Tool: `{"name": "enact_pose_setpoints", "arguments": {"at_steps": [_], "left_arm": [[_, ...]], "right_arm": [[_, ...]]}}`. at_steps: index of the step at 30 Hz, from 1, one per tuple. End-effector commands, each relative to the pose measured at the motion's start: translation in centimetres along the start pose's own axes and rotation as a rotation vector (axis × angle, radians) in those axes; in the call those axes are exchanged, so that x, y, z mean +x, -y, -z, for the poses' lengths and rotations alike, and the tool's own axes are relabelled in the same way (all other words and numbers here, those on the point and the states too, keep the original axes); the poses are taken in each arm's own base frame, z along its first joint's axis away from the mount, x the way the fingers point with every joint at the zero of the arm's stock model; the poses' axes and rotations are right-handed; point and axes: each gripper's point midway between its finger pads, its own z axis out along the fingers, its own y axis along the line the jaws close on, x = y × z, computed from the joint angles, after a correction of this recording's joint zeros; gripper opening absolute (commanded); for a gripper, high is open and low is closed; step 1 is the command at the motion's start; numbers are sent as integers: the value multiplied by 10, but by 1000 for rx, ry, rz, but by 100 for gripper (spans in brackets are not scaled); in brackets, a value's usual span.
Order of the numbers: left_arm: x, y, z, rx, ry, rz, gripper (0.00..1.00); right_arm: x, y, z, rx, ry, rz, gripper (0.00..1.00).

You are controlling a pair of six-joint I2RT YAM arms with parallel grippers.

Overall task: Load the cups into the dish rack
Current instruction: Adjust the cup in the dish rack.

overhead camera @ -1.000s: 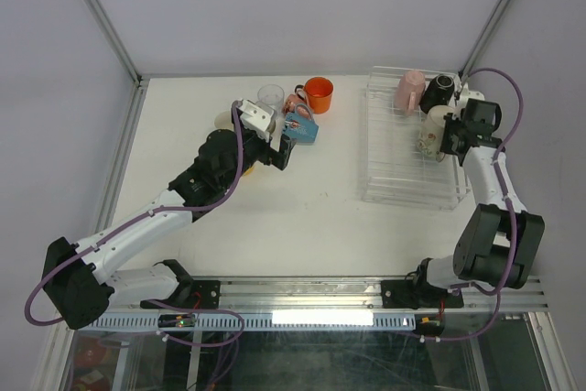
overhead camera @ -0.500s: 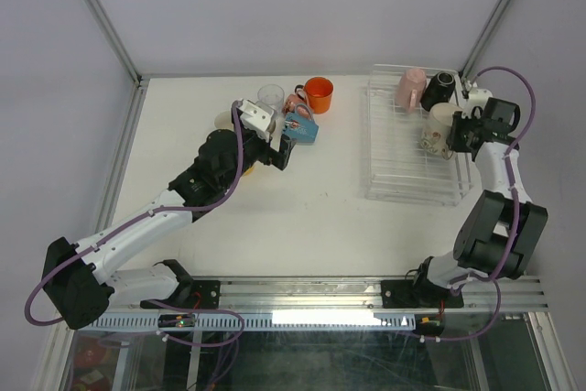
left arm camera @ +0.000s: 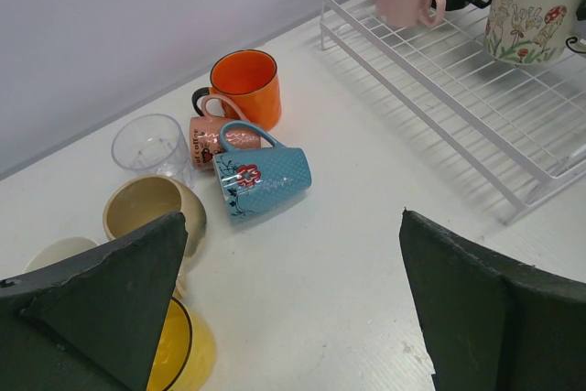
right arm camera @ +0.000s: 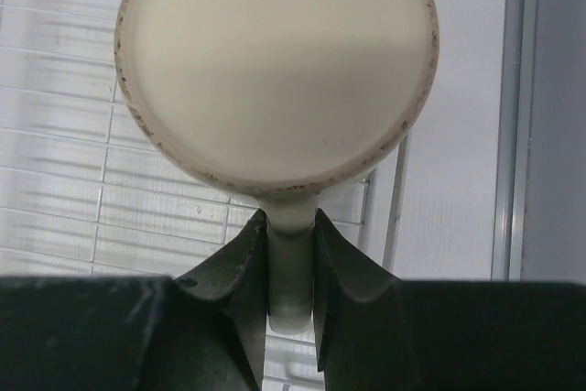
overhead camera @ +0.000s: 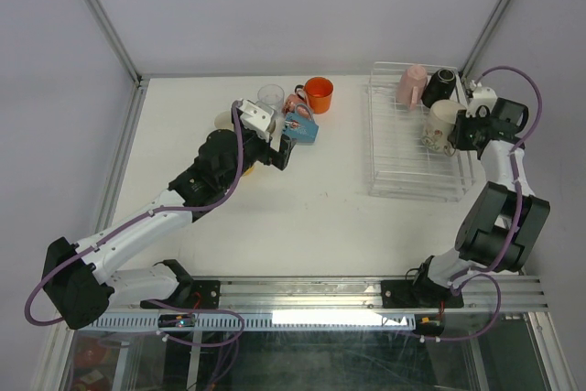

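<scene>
The right fingers (right arm camera: 245, 258) are squeezing the handle of a cream mug (right arm camera: 275, 61). They are holding it over the far right part of the dish rack (overhead camera: 412, 176). A pink mug (overhead camera: 411, 87) and a black mug (overhead camera: 438, 89) are sitting at the far end of the rack, just beside it. The left fingers (left arm camera: 110, 299) are spread wide with nothing in them. They are hanging over the bench (overhead camera: 311, 199) near the waiting cups: an orange mug (left arm camera: 245, 87), a blue mug (left arm camera: 265, 180) lying on its side, a glass tumbler (left arm camera: 151, 146) and a few more.

To do this step well, the right arm should probably be lowering the mug slowly onto the wires. It should be keeping clear of the black mug and letting go only once the mug is resting. Letting go too early could make it tip or roll.

The right wrist view is showing the tight grip and a round cream face of the mug. It is hard to tell if that face is the mouth or the bottom. The left wrist view is showing flowers and mushrooms painted on its side. Only the top view is showing both arms at once. No view is making clear whether the mug is touching the wires yet.
</scene>
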Motion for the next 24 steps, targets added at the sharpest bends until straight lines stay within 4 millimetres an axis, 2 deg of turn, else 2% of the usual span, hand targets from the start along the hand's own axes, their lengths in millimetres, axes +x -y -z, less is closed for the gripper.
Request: {"name": "enact_pose_setpoints", "arguments": {"at_steps": [1,7,11,19,24], "left_arm": [[-16,-5,2,-9,59,-8,99],[-15,-6,2,-10,57,-10,99],[-14,-6,2,-13,53,-12,99],[-13,-6,1,-13,52,-14,99],[-12,-7,1,-16,49,-15,99]], "right_arm": [[-54,-10,7,-70,215,74,0],[-79,-16,16,-85,309,62,0],[-89,-13,12,-87,322,53,0],[-105,-26,7,-130,371,80,0],[-110,-23,-2,-107,387,86,0]]}}
